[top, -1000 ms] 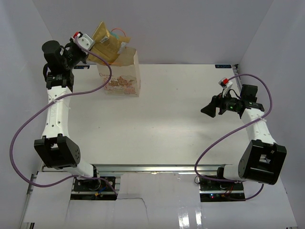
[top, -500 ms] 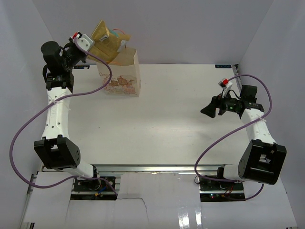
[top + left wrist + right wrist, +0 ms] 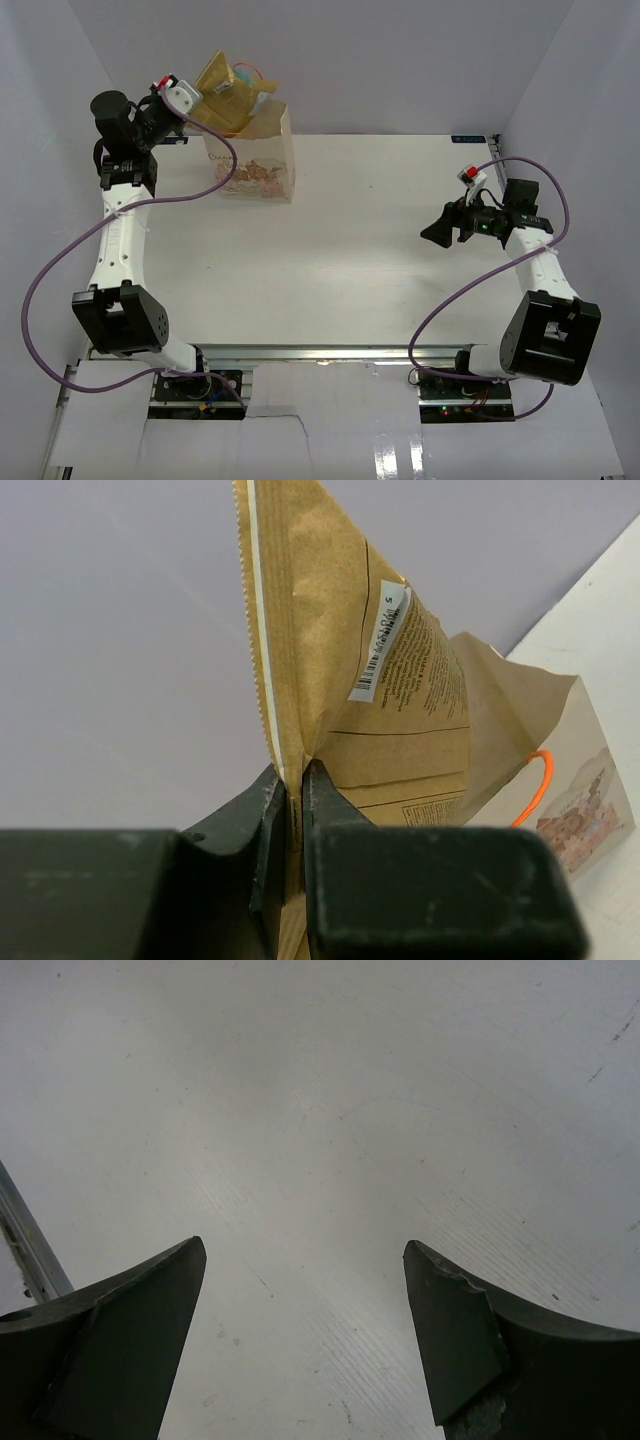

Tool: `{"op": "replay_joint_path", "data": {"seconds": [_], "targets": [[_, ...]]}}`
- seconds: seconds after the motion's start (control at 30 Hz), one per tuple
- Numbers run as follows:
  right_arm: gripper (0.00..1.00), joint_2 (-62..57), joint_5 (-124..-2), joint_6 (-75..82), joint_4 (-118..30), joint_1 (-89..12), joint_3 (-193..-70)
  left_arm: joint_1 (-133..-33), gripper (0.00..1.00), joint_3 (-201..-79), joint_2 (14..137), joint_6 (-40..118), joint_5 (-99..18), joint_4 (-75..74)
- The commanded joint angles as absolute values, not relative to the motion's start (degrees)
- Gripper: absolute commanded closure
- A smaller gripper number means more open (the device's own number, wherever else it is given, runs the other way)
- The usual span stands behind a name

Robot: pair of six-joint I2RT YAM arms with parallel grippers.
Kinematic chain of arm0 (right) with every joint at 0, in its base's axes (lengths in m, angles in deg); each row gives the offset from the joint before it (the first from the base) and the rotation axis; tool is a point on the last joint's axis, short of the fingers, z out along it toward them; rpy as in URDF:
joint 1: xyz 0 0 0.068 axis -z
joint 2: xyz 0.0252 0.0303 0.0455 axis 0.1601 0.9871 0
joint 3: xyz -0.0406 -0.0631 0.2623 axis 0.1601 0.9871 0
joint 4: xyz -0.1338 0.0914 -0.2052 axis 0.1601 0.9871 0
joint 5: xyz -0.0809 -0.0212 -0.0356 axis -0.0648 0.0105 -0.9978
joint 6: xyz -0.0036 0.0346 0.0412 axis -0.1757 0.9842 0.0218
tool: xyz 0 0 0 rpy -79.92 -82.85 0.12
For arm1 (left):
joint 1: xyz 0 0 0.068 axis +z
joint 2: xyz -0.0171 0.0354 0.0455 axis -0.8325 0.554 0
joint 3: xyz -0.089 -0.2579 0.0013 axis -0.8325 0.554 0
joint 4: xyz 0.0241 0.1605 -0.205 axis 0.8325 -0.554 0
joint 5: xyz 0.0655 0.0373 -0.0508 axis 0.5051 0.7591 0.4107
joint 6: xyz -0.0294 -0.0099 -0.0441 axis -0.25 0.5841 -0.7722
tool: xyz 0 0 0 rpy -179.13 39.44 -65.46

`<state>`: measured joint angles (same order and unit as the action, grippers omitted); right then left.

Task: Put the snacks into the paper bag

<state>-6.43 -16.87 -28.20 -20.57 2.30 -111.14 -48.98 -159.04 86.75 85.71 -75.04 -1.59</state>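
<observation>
The paper bag (image 3: 262,160) stands upright at the far left of the table, cream with a pastel print; its orange cord handle (image 3: 540,785) shows in the left wrist view. My left gripper (image 3: 192,100) is shut on the edge of the large tan crinkly pouch (image 3: 228,95), holding it tilted above the bag's open mouth. In the left wrist view the pouch (image 3: 370,670) rises from between the closed fingers (image 3: 268,810). My right gripper (image 3: 436,232) is open and empty over bare table at the right. The other snacks are out of view.
White walls enclose the table on the left, back and right. The table surface (image 3: 360,250) shows between the two arms. A purple cable (image 3: 60,260) loops beside the left arm.
My left gripper has shifted slightly right and the tan pouch has swung further over the bag's mouth. The right arm has not moved.
</observation>
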Motion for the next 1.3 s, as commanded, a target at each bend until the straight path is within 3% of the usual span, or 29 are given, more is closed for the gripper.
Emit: {"op": "replay_joint_path", "data": {"seconds": [0.0,0.7,1.27], "targets": [[0.14,-5.8,-15.6,-29.2,-21.7,2.1,-110.8,-48.8,0.95,-158.2,85.1,88.8,-75.5,-0.5],[0.14,-5.3,-15.9,-29.7,-22.0,2.1,-110.1,-48.7,0.88,-157.7,86.7,91.0,-78.1,0.7],[0.14,-5.3,-16.0,-29.9,-22.2,2.1,-109.5,-48.7,0.73,-154.2,86.9,88.7,-78.7,4.1]]}}
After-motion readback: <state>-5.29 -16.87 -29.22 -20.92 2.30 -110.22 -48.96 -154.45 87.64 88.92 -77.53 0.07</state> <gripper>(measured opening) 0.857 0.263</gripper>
